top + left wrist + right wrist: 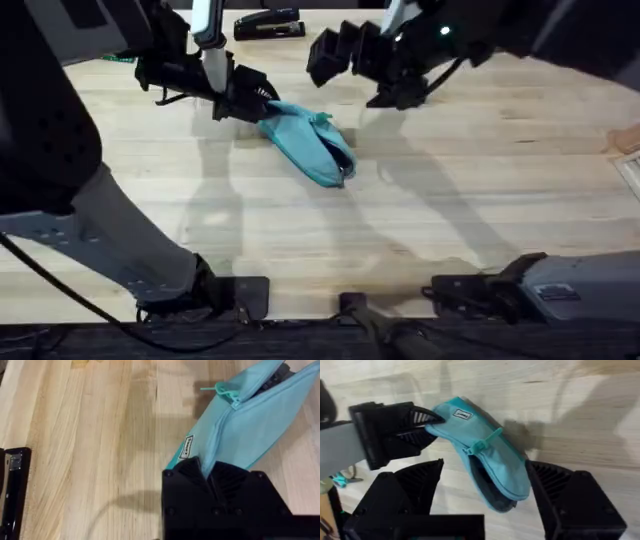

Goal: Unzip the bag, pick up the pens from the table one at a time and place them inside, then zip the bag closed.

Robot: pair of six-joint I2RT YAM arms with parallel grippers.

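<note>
Teal cloth makes up the pencil pouch (308, 144), which lies on the wooden table (420, 220) a little past the middle, toward the far side. Seen from overhead, the left gripper (250, 103) reaches in from the far left and pinches the pouch's far-left end, and the pouch slants away from it toward the right. The left wrist camera shows this grip up close: the two black fingers (200, 477) are squeezed together on the corner of the pouch (245, 430), right beside a small white label (186, 450). That view also shows the zipper pull (222, 391), a thin teal tab sticking out sideways, with the zipper parted beyond it and a dark inside peeking out. A black stapler (12, 490) sits at the edge of this view, and overhead it rests at the far edge of the table (268, 24). The right gripper (385, 75) hangs above the table just past the pouch, not touching it, with its fingers spread wide apart. Its own camera looks down between those fingers (570, 495) and shows something the other views do not show so well: the pouch (490, 455) gapes open at its free end, with dark lining (487, 487) inside. It also shows the left gripper (422, 422) clamped on the label end. I cannot spot a pen in any picture.
</note>
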